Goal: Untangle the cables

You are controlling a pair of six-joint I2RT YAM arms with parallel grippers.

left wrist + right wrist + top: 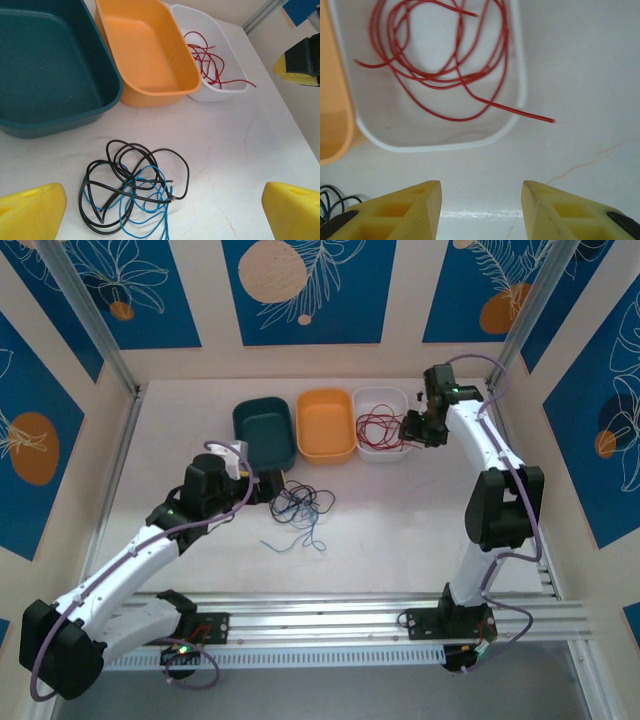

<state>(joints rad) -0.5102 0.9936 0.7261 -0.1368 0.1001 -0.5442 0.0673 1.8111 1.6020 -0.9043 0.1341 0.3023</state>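
Note:
A tangle of black and blue cables [300, 508] lies on the white table in front of the bins. In the left wrist view the same black and blue cables [132, 187] sit just ahead of my left gripper [162, 220], whose yellow fingers [30, 212] stand wide open with nothing in them. A red cable [440, 75] is coiled in the white bin [515, 100], with one end hanging over the rim onto the table. My right gripper [481, 210] hovers open just in front of that bin, nothing between its fingers. From above, the left gripper [268, 487] is left of the tangle and the right gripper [412, 430] is at the white bin's right side.
Three bins stand in a row at the back: teal bin [240, 420], orange bin [326, 425], white bin [381, 390]. The teal and orange ones hold nothing. Walls close the table on three sides, and an aluminium rail [330, 615] runs along the near edge.

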